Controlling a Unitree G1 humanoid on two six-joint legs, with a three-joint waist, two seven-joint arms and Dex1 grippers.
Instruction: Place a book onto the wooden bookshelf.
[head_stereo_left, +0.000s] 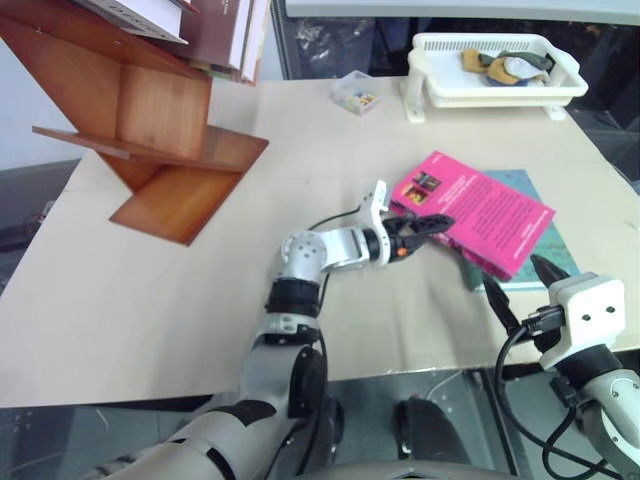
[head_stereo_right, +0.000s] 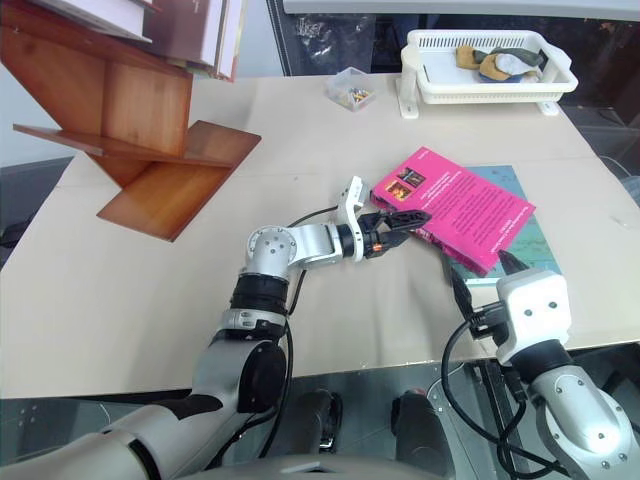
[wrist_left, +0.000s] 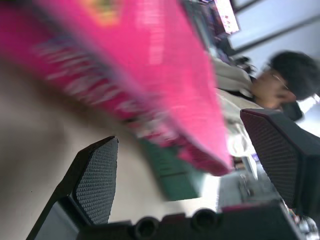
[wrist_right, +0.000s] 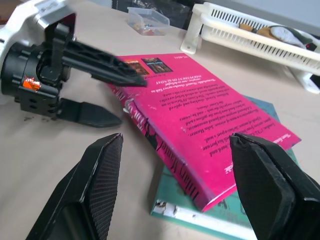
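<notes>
One pink book atop one teal book, two hands: left hand open astride its edge, right hand open, empty.

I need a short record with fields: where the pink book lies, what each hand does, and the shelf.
book: pink book lies flat on a teal book, on the table
left hand: left hand open, one finger above and one below the pink book's edge
right hand: right hand open, near the book, holding nothing
bookshelf: wooden bookshelf at the far left, already holding other books
task state: book not yet lifted
</notes>
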